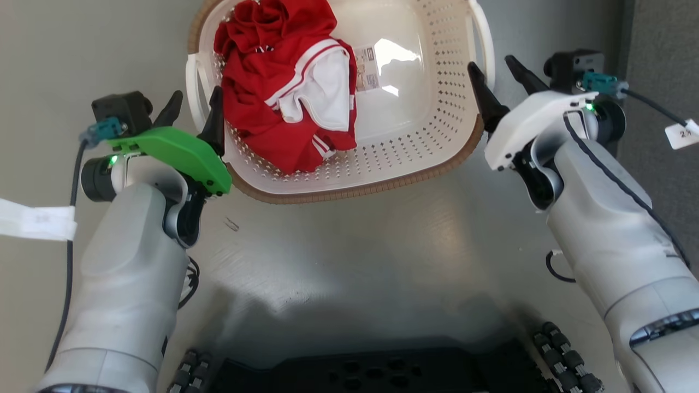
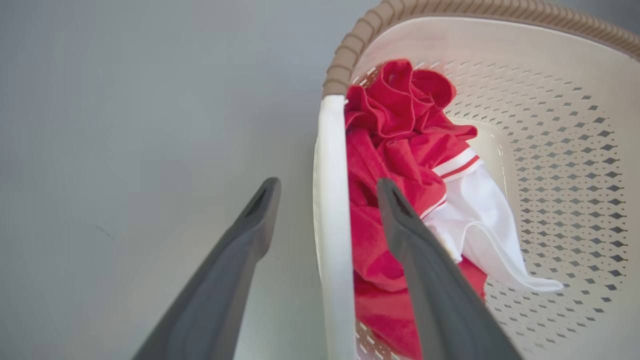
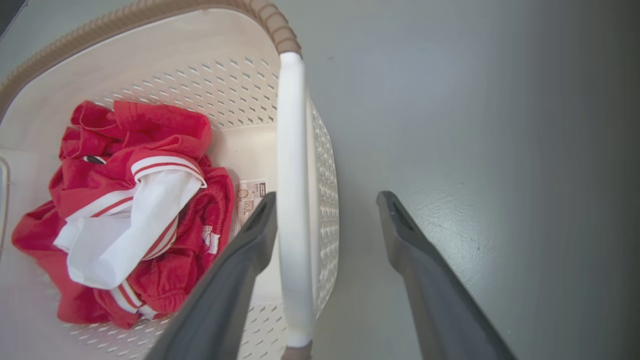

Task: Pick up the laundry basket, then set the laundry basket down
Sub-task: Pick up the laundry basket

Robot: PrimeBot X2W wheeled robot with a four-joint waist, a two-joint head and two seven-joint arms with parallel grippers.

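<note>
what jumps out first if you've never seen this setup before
The red and white garment bunched in the robot's-left half of the cream laundry basket grabs the eye first. Next come the two arms flanking it: the green-cased left hand is open astride the left handle, and the white-cased right hand is open astride the right handle. Each has one finger inside the basket and one outside.

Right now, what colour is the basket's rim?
Brown, woven-look; the laundry basket rim shows best in the left wrist view.
</note>
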